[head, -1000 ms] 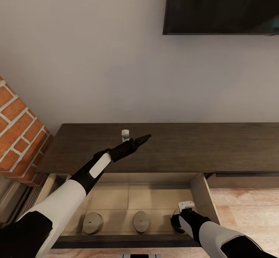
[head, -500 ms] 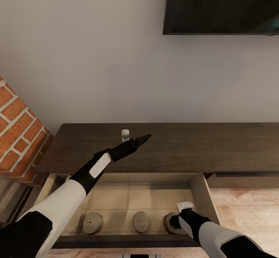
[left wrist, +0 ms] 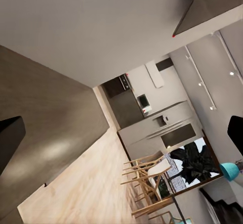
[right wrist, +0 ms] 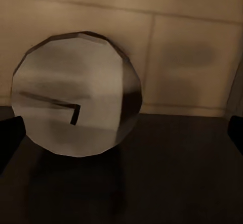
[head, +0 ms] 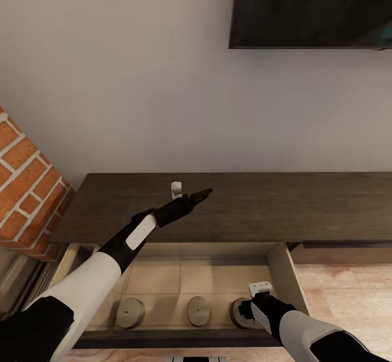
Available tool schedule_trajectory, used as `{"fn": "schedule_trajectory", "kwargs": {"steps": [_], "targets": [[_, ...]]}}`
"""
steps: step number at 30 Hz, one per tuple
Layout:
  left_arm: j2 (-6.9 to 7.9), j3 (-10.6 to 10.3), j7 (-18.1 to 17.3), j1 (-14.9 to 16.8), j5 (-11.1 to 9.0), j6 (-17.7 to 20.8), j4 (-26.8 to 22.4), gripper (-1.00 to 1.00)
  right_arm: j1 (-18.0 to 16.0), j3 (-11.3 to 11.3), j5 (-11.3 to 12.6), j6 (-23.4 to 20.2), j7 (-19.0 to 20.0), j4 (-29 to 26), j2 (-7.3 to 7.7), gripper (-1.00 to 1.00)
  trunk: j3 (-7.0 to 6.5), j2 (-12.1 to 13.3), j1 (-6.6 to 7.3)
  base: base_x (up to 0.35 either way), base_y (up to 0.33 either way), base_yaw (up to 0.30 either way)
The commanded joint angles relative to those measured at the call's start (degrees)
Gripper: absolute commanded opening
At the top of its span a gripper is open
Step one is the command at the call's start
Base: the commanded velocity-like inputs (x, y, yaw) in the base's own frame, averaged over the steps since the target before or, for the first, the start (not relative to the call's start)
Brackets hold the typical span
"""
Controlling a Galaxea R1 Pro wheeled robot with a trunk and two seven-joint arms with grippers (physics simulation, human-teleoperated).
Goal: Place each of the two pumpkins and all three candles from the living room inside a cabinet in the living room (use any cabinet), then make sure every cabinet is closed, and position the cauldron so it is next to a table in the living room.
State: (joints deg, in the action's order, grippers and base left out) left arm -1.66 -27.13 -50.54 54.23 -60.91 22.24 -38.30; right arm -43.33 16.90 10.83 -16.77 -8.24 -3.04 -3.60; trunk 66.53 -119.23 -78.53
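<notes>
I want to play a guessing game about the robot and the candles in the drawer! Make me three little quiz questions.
1. How many candles sit in the open drawer of the cabinet?
2. True or false: the right gripper is open, with the candle just ahead of its fingertips.
3. Which is the left gripper above? A) the drawer B) the cabinet's top C) the floor

Key:
1. Three: the left candle, the middle candle and the right one.
2. True.
3. B
</notes>
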Motion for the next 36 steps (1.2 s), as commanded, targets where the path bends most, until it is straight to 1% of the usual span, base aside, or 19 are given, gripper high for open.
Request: {"fn": "schedule_trajectory", "kwargs": {"steps": [1,6,7,8,10,11,12,13,14,15,19,21,22,23,25,28,32,36], "targets": [[0.00,0.02,0.00,0.00,0.00,0.00,0.04,1.00,0.00,0.02,0.02,-0.01,-0.01,-0.02,0.01,1.00,0.00,0.00,0.00,0.000,0.000,0.000],[-0.01,0.06,0.02,-0.08,-0.09,0.00,0.49,1.00,0.00,0.06,0.13,-0.14,0.89,-0.18,0.35,1.00,0.00,0.00,0.00,0.000,0.000,0.000],[-0.01,0.06,0.04,-0.08,-0.30,0.00,0.53,1.00,0.00,0.06,0.14,-0.16,1.10,-0.20,0.35,1.00,0.00,0.00,0.00,0.000,0.000,0.000],[0.04,0.06,0.06,-0.09,-1.09,0.00,0.59,1.00,0.00,0.06,0.15,-0.19,1.31,-0.21,0.35,1.00,0.00,0.00,0.00,0.000,0.000,0.000],[0.14,0.06,0.11,-0.09,-3.60,0.04,0.70,1.00,0.00,-0.07,0.23,-0.28,1.48,-0.21,0.35,1.00,0.00,0.00,0.00,0.000,0.000,0.000],[0.18,0.06,0.12,-0.09,-4.24,0.07,0.71,1.00,0.00,-0.12,0.25,-0.30,1.49,-0.21,0.35,1.00,0.00,0.00,0.00,0.000,0.000,0.000],[0.39,0.02,0.19,-0.09,-7.36,0.24,0.75,1.00,0.00,-0.27,0.36,-0.31,1.54,-0.20,0.38,1.00,0.00,0.00,0.00,-0.027,0.000,0.000],[0.47,0.00,0.16,-0.09,-8.33,0.36,0.75,1.00,0.00,-0.31,0.38,-0.30,1.54,-0.19,0.37,1.00,0.00,0.00,0.00,-0.077,0.000,0.000],[0.50,0.00,0.13,-0.09,-8.74,0.41,0.75,1.00,0.00,-0.32,0.39,-0.30,1.55,-0.18,0.36,1.00,0.00,0.00,0.00,-0.097,0.000,0.000],[0.65,0.00,0.05,-0.09,-10.03,0.55,0.75,1.00,0.00,-0.36,0.41,-0.29,1.55,-0.17,0.32,1.00,0.00,0.00,0.00,-0.151,0.000,0.000],[1.16,-0.02,0.01,-0.09,-11.73,0.67,0.58,1.00,0.00,-0.37,0.42,-0.28,1.56,-0.14,0.17,1.00,0.00,0.00,0.00,-0.168,0.000,0.000],[1.28,-0.02,0.21,-0.09,-13.86,0.79,0.81,1.00,0.00,-0.38,0.42,-0.28,1.59,-0.13,0.19,1.00,0.00,0.00,0.00,-0.077,0.000,0.000],[1.32,-0.02,0.36,-0.12,-15.31,0.81,1.14,1.00,0.00,-0.38,0.42,-0.28,1.61,-0.13,0.22,1.00,0.00,0.00,0.00,-0.038,0.000,0.000],[1.31,-0.04,0.53,-0.18,-17.85,0.80,2.30,1.00,0.00,-0.38,0.46,-0.28,1.60,-0.13,0.27,1.00,-0.18,0.40,0.22,-0.020,0.000,0.000],[1.10,-0.09,0.61,-0.24,-20.94,0.83,4.77,1.00,0.00,-0.38,0.49,-0.31,1.58,-0.13,0.23,1.00,-0.54,1.20,0.66,-0.008,0.000,0.000],[1.06,-0.11,0.56,-0.26,-22.13,0.87,5.74,1.00,0.00,-0.38,0.45,-0.29,1.56,-0.13,0.00,1.00,-1.08,2.41,1.32,-0.003,0.000,0.000],[1.05,-0.11,0.47,-0.26,-22.38,0.88,5.88,1.00,0.00,-0.32,0.41,-0.22,1.60,-0.13,-0.04,1.00,-1.80,4.01,2.20,0.000,0.000,0.000],[1.20,-0.11,0.37,-0.26,-22.46,0.88,5.94,1.00,0.00,-0.29,0.34,-0.12,1.64,-0.13,-0.03,1.00,-1.80,4.01,2.20,0.000,0.000,0.000]]}}
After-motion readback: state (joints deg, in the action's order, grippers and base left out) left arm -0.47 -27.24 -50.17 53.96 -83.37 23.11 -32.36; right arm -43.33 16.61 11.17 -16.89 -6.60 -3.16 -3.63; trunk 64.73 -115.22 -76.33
